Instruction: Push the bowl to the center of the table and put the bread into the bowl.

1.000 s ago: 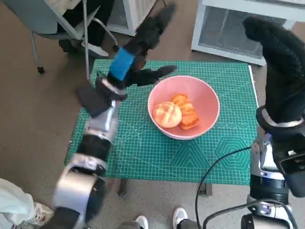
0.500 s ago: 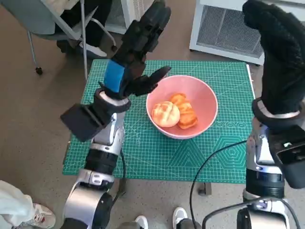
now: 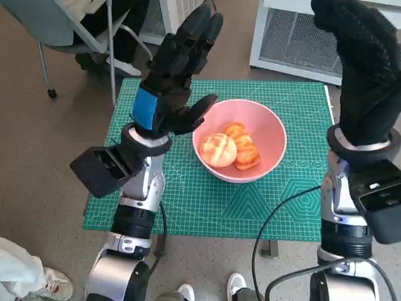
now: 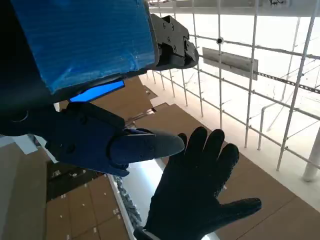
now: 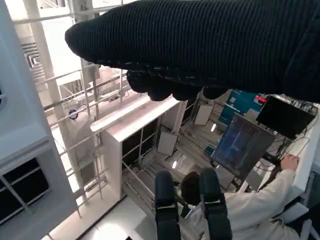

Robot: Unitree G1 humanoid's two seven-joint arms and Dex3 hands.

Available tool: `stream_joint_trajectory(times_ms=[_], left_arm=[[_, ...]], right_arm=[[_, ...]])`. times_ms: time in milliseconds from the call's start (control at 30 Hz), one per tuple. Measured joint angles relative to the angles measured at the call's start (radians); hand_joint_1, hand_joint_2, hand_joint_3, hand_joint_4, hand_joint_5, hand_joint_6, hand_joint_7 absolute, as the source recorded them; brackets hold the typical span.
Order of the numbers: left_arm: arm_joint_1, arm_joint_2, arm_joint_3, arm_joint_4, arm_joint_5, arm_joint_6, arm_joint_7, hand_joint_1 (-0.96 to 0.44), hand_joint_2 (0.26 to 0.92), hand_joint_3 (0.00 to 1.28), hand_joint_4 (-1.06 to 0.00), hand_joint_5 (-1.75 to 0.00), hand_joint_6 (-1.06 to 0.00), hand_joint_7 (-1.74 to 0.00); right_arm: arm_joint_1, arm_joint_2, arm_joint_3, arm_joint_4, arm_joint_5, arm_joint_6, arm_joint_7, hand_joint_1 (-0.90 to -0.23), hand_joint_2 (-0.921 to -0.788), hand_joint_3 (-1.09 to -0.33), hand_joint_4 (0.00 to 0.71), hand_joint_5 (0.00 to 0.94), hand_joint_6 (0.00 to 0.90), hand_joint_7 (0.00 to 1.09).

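Pink bowl [image 3: 240, 140] near the green mat's [image 3: 188, 194] middle holding the bread [image 3: 230, 149], seen only from the head, left hand [image 3: 172, 75] raised beside it, fingers spread and empty, right hand [image 3: 363, 69] raised, gloved fingers apart in the left wrist view, seated person's head only in the right wrist view

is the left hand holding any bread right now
No, the left hand is raised with nothing in it; both pieces of bread lie in the pink bowl.

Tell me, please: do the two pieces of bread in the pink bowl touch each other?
Touching. In the head view the round bun lies against the longer orange pastry in the pink bowl, with no gap showing between them.
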Motion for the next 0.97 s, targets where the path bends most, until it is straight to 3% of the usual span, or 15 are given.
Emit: stream_joint_trajectory(times_ms=[367, 767, 967], left_arm=[[0.007, 0.001, 0.004, -0.016, -0.001, 0.000, 0.000, -0.53, 0.921, 0.43, -0.21, -0.01, -0.22, -0.23], [0.028, 0.002, 0.012, -0.041, -0.001, 0.000, 0.017, -0.54, 0.921, 0.43, -0.20, 0.00, -0.22, -0.25], [0.039, 0.001, 0.017, -0.051, -0.002, 0.000, 0.032, -0.54, 0.921, 0.43, -0.20, 0.00, -0.22, -0.26]], right_arm=[[-0.019, 0.000, 0.007, 0.007, 0.006, 0.013, 0.007, -0.559, -0.921, -0.749, 0.290, 0.005, 0.059, 0.60], [-0.033, -0.001, 0.015, 0.029, 0.037, 0.014, 0.038, -0.564, -0.921, -0.752, 0.274, 0.000, 0.056, 0.59], [-0.033, 0.000, 0.018, 0.044, 0.040, 0.013, 0.044, -0.563, -0.921, -0.752, 0.271, 0.000, 0.054, 0.59]])
